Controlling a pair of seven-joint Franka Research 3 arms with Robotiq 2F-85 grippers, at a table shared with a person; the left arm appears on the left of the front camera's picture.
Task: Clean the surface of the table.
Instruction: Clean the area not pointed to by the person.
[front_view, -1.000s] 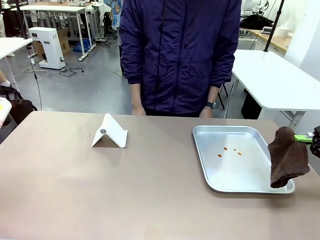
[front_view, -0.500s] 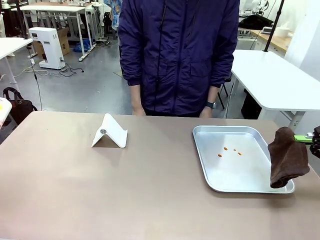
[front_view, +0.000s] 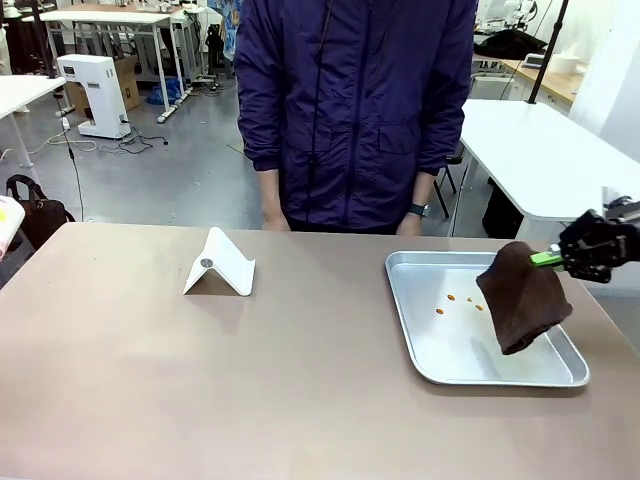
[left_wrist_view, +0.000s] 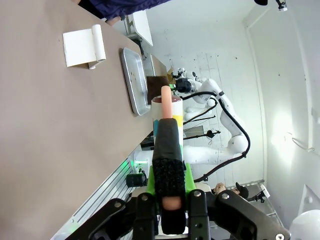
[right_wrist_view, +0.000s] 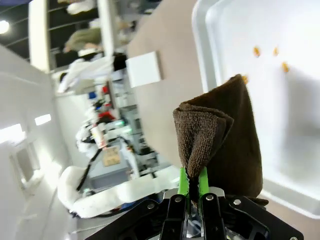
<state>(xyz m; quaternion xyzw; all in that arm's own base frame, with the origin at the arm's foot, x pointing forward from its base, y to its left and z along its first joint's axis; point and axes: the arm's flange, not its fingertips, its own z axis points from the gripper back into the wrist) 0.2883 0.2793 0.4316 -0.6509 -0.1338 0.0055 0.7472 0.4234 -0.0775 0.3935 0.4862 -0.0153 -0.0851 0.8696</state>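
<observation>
Operator: Where was the table, and what did it carry?

Technician: Its taupe top spanned the front view. A person stood at the far edge. A white folded stand sat toward the far edge, left of centre. A metal tray lay near the right edge, with a few orange crumbs in its far half.

Operator: What was the state of the right gripper?

Technician: It was clamped on a folded brown cloth, pinched between the green pads. The cloth hung over the right part of the tray, just beside the crumbs. Contact with the tray could not be determined.

Operator: And the left gripper?

Technician: Its fingers were closed on a slim peach-coloured item. The type of item could not be identified.
</observation>
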